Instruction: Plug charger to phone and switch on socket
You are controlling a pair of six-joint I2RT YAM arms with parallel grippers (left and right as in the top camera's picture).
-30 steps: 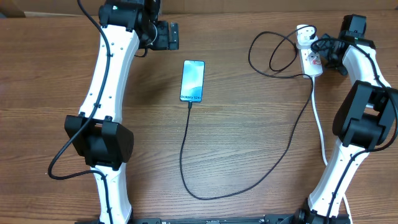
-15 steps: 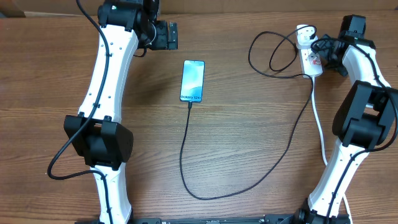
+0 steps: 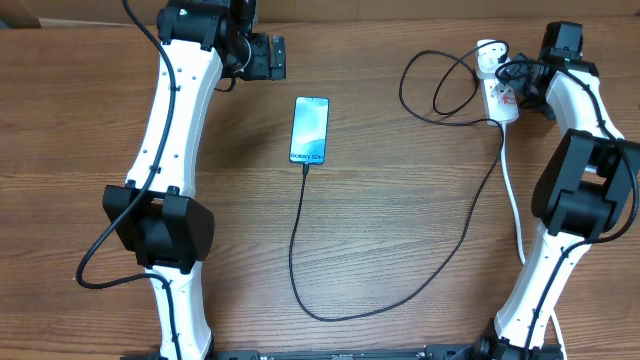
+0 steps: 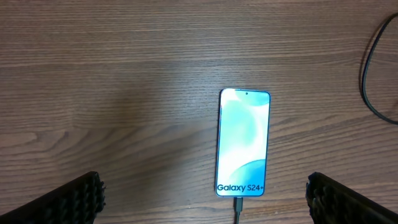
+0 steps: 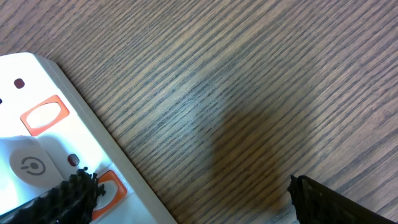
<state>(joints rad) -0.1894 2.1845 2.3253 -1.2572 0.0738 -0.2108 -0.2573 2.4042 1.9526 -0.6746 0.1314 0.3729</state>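
**Desk:** Which step was in hand?

**Photographer:** The switching-on, by my reading. The charger (image 3: 297,262) already met the bottom edge of the phone (image 3: 309,131), which lay lit and flat mid-table (image 3: 380,200). The socket (image 3: 500,95) sat at the far right corner.

**Desk:** And the claws?

**Photographer:** The right claw (image 3: 520,80) hung spread wide at the socket, gripping nothing. One finger (image 5: 68,198) overlapped the strip's edge near a red switch (image 5: 43,116); whether it touched, I could not tell. The left claw (image 3: 275,57) stood wide and empty too, beyond the phone.

**Desk:** What did the next move call for?

**Photographer:** Probably shifting one fingertip over a switch and pressing down squarely.
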